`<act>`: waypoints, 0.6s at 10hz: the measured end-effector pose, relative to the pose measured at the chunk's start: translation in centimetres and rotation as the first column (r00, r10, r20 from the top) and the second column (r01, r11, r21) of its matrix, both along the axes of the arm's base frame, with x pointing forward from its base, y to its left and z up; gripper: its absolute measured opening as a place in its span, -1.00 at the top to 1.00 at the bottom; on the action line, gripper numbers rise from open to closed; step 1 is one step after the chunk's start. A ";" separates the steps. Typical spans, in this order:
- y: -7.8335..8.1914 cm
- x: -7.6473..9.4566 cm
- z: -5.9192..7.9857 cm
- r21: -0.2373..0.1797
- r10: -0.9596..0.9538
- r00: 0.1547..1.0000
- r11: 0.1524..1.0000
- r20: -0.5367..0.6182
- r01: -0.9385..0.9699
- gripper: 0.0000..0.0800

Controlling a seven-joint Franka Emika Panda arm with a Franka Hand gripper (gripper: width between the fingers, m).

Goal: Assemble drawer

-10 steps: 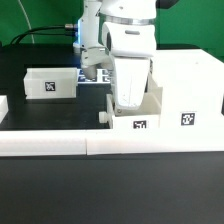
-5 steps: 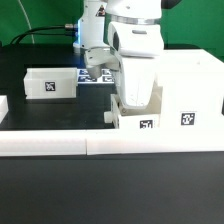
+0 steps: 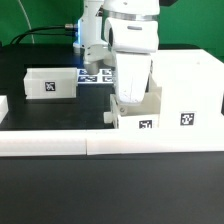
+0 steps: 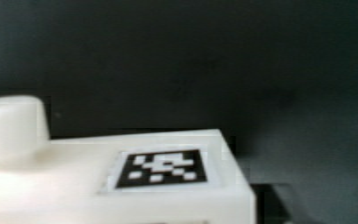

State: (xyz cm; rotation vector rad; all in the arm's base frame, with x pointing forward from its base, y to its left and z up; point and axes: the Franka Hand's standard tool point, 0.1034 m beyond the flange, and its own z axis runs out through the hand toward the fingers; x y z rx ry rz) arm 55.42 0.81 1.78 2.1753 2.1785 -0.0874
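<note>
The tall white housing [image 3: 186, 88] stands at the exterior view's right with a tag on its front. A small white tray [image 3: 137, 119], with a tag and a round knob [image 3: 106, 115], sits against the housing's left side. My gripper [image 3: 128, 100] reaches straight down into this tray and appears shut on its wall; the fingertips are hidden. The wrist view shows only the tray's tagged face [image 4: 163, 168] and its knob [image 4: 9, 128], no fingers. The second tray [image 3: 50, 82] lies apart at the left.
The long low white border wall [image 3: 90, 146] runs along the front. The marker board [image 3: 95, 74] lies behind the arm. A white block [image 3: 3, 106] shows at the left edge. The table is black.
My gripper and the tray shifted a little toward the housing half a second ago; my gripper has now come back left, to about where it was a second ago, but the tray has stayed nearer the housing.
</note>
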 end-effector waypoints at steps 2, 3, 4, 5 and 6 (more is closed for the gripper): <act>0.1 0.1 0.3 -0.002 -0.003 1.000 1.000 -0.004 0.003 0.09; -0.1 0.0 0.9 -0.009 -0.006 1.000 1.000 -0.021 0.006 -0.34; -0.3 0.2 1.9 -0.017 -0.010 0.999 1.000 -0.035 0.009 -0.57; -0.4 0.2 2.7 -0.021 -0.013 0.999 1.000 -0.043 0.012 -0.57; -0.6 0.1 3.7 -0.028 -0.017 0.998 0.999 -0.055 0.015 -0.61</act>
